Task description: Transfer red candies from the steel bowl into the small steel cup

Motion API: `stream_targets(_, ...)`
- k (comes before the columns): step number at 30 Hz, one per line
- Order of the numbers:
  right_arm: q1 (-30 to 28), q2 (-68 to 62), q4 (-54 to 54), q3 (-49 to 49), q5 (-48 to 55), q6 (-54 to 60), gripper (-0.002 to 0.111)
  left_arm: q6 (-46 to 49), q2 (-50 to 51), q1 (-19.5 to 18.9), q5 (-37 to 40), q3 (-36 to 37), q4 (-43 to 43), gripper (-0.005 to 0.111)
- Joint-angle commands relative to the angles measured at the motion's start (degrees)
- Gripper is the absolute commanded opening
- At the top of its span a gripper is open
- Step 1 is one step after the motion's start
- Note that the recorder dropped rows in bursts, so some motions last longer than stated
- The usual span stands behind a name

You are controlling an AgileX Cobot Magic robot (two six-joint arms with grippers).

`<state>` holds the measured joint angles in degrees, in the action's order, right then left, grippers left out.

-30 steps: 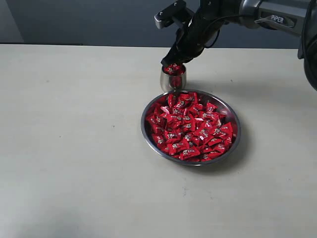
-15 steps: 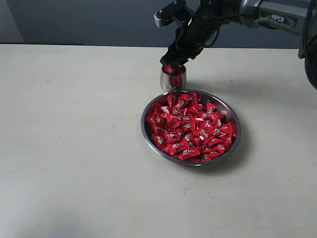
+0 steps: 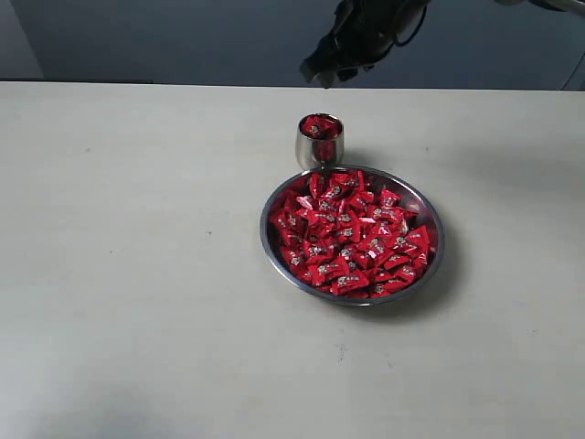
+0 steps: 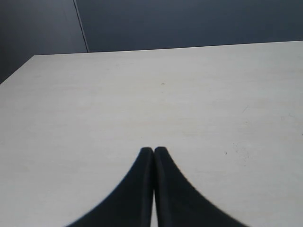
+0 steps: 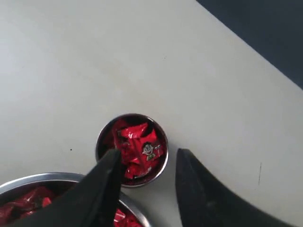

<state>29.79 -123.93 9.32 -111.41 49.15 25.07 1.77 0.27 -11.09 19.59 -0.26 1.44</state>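
My right tool [image 3: 322, 73] has lifted clear of the small steel cup [image 3: 319, 149] and hangs above it, jaws spread and empty. A second ago it was down at the cup's mouth, pinched nearly shut. So that load went in, and red candies [image 3: 320, 125] now heap to the cup's rim. The cup stands on the table [image 3: 137, 229] just beside the steel bowl [image 3: 267, 229], which holds many more. I judge another trip to the bowl comes next, though room is short. My left tool [image 4: 154, 151] stays pressed together, far off.
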Motion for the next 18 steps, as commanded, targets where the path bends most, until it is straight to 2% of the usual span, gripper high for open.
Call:
stream_targets(1, -0.7, 2.4, 0.1, 1.1, 1.3, -4.9, 0.028, -0.1, -0.3, 0.4, -0.4, 0.3, 0.1, 0.000)
stream_targets(2, -0.9, 3.6, 0.2, 3.2, -0.4, -5.6, 0.015, -0.1, -0.3, 0.4, -0.4, 0.3, 0.1, 0.000)
stream_targets(4, -1.4, 6.6, 1.6, 8.7, -4.5, -5.9, 0.000, -0.1, -0.3, 0.4, -0.4, 0.3, 0.1, 0.000)
stream_targets(12, -4.2, 22.3, 2.9, 29.8, -19.1, -8.2, 0.000, -0.1, -0.3, 0.4, -0.4, 0.3, 0.1, 0.000)
stream_targets(18, -5.7, 38.5, 3.1, 45.2, -24.5, -8.2, 0.000, -0.1, -0.3, 0.4, -0.4, 0.3, 0.1, 0.000)
